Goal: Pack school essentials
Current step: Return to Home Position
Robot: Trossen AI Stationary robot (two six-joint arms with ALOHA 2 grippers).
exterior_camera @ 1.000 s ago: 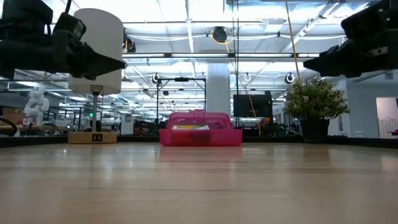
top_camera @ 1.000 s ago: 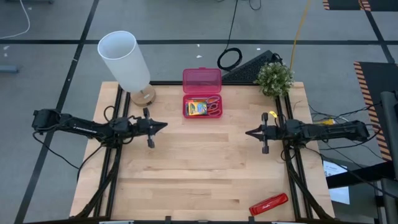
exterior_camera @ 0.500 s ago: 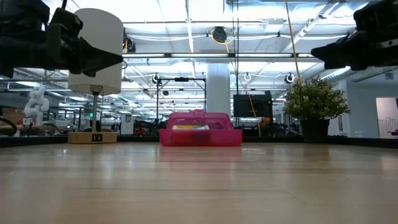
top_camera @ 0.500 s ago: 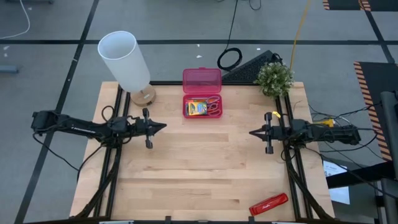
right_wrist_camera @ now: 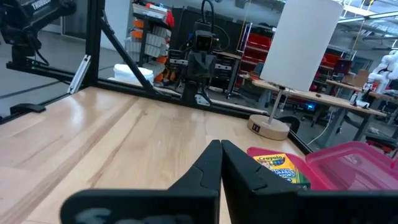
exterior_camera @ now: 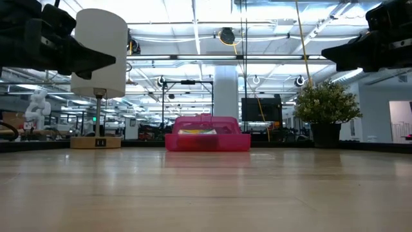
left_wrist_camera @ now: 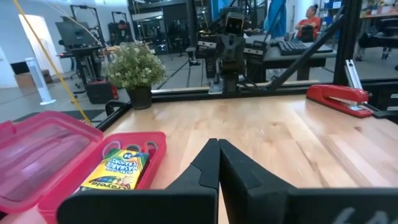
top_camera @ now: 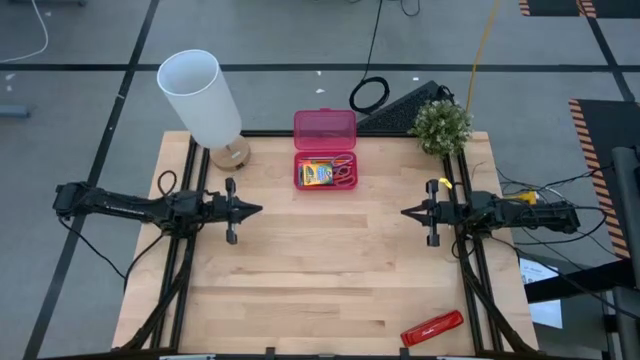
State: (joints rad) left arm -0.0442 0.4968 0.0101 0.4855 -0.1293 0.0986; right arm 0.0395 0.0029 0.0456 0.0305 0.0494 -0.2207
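**Case filled, lid not yet down**

The left gripper (top_camera: 256,209) hangs empty, fingers pressed together. The crayon box (top_camera: 318,174) and scissors (top_camera: 343,172) lie inside the open pink case (top_camera: 324,128) (far table edge). The right gripper (top_camera: 406,213) waits likewise pinched. Next likely: the left arm drawing back further.

Bright even overhead light, ceiling-strip glare in the low view, soft shadows, blurred backgrounds.

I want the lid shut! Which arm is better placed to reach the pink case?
Probably left, but only just: the left hand sits slightly nearer the case than the right hand. Both are shut.
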